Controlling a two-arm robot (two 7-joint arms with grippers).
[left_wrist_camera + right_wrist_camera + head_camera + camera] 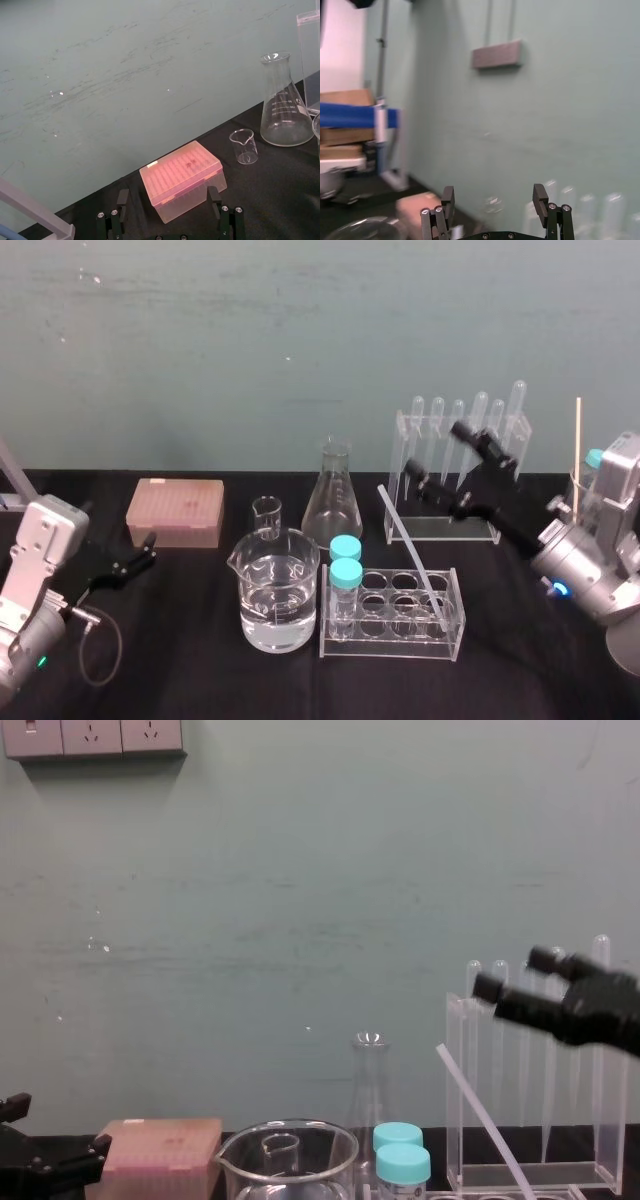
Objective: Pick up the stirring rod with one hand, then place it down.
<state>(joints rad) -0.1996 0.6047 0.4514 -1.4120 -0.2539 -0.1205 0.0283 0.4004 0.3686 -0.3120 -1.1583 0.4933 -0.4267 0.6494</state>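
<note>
The stirring rod (410, 555) is a thin translucent white stick. It leans with its lower end in a hole of the low clear tube rack (388, 648) and its upper end pointing up and back; in the chest view the stirring rod (482, 1117) slants the same way. My right gripper (438, 452) hangs open just above and behind the rod's upper end, touching nothing. In the right wrist view the right gripper (493, 200) has nothing between its fingers, and in the chest view it (512, 973) hovers high. My left gripper (135, 562) rests open at the far left, near the pink box.
A water-filled beaker (278, 590), a small beaker (267, 515) and a conical flask (332, 500) stand left of the rack. Two blue-capped tubes (345, 562) sit in it. A tall pipette stand (455, 445) is behind, and a pink tip box (175, 512) at the left.
</note>
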